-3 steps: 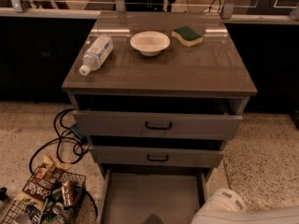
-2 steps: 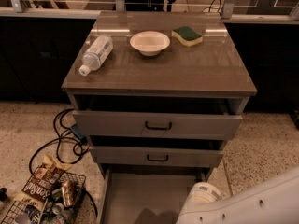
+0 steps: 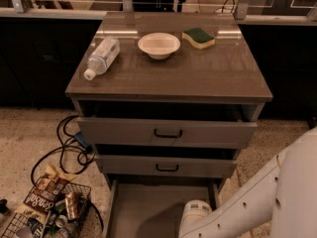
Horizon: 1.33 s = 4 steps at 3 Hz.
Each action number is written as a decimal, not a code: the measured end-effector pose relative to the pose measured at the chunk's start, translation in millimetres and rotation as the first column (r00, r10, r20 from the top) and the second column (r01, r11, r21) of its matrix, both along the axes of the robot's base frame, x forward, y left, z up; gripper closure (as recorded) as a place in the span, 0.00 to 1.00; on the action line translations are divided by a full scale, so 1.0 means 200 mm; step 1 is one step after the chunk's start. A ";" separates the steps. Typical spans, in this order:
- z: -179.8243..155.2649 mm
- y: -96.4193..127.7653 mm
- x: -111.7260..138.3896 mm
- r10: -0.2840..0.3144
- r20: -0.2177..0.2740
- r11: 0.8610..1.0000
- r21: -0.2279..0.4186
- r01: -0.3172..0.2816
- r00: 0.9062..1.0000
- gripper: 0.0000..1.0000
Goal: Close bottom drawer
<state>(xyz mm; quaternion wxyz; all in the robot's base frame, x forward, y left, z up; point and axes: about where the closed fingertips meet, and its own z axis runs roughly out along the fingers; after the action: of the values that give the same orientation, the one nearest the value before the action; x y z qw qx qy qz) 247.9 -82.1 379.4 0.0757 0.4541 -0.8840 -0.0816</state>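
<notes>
The bottom drawer [image 3: 148,207] is pulled out toward me. Its plain grey tray shows at the bottom of the view, and its front and handle are cut off below the frame edge. The middle drawer [image 3: 167,167] and the top drawer [image 3: 167,133] above it stand slightly open, each with a black handle. My white arm [image 3: 277,187] reaches in from the lower right. The gripper [image 3: 194,219] at its end hangs over the right part of the open tray, mostly cut off by the frame's bottom edge.
On the cabinet top [image 3: 223,78] lie a water bottle [image 3: 101,56] on its side, a white bowl [image 3: 159,44] and a yellow-green sponge [image 3: 198,37]. Black cables [image 3: 69,148] and a wire basket [image 3: 44,212] of cans and snack bags sit on the floor at the left.
My arm has swung in from the lower right and moved left, and its end now hangs over the bottom drawer's tray. The drawers have not moved.
</notes>
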 end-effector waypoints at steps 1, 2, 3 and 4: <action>-0.19 0.07 -0.05 -0.081 -0.028 0.996 0.020 0.082 0.996 0.00; -0.38 0.13 -0.12 -0.198 -0.055 0.979 0.040 0.200 0.979 0.00; -0.51 0.17 -0.13 -0.269 -0.012 0.961 0.063 0.269 0.963 0.00; -0.51 0.17 -0.14 -0.269 -0.015 0.961 0.062 0.269 0.963 0.00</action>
<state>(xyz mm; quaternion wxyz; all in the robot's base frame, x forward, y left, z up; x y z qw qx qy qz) 220.8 -47.4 277.2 0.0523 0.3317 -0.9342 -0.1206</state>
